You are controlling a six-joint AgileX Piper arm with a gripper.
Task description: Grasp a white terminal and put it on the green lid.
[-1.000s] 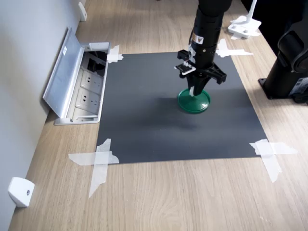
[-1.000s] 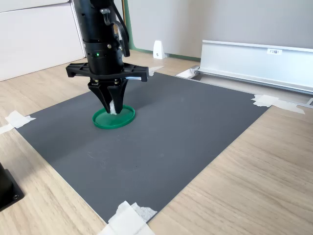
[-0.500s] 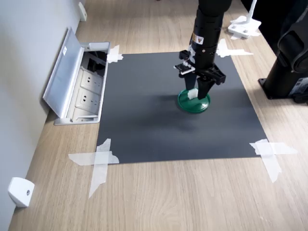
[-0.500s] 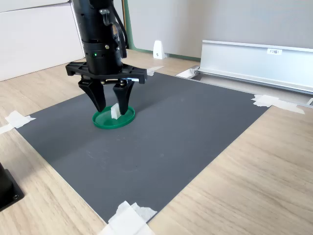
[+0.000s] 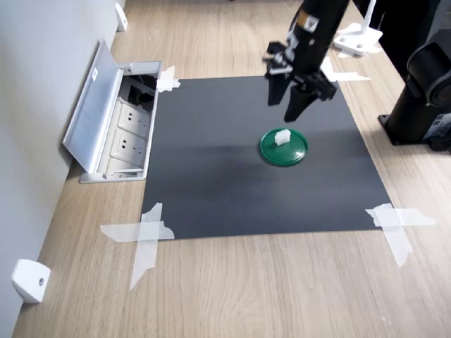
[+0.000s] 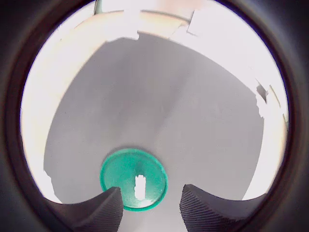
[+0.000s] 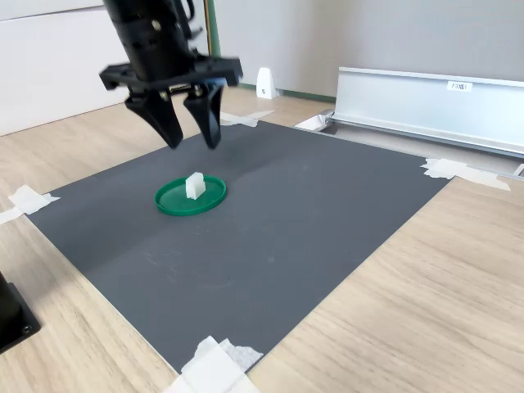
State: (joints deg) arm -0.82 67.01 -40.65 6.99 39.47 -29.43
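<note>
the white terminal [image 5: 282,136] is resting on the green lid [image 5: 284,148], a little off the disc's middle, and nothing is touching it; it is also being shown in the second exterior view [image 7: 194,185] standing upright inside the raised rim [image 7: 190,197], and in the wrist view [image 6: 140,186] as a small pale block on the green disc [image 6: 133,180]. the gripper [image 5: 285,104] is being held above the lid with its jaws spread apart and nothing between them, seen from the other side too [image 7: 189,124]; the two ribbed fingertips [image 6: 96,209] are being seen apart in the wrist view. the lid is sitting on the dark mat [image 5: 211,176], which is being kept flat by white tape strips [image 5: 144,236] at its corners. the placement is judged done, since the piece is being carried by the lid alone and the rim is likely keeping it from sliding off. an open socket box [image 5: 123,134] is lying beside the mat at the first exterior view's left, well apart from the lid.
</note>
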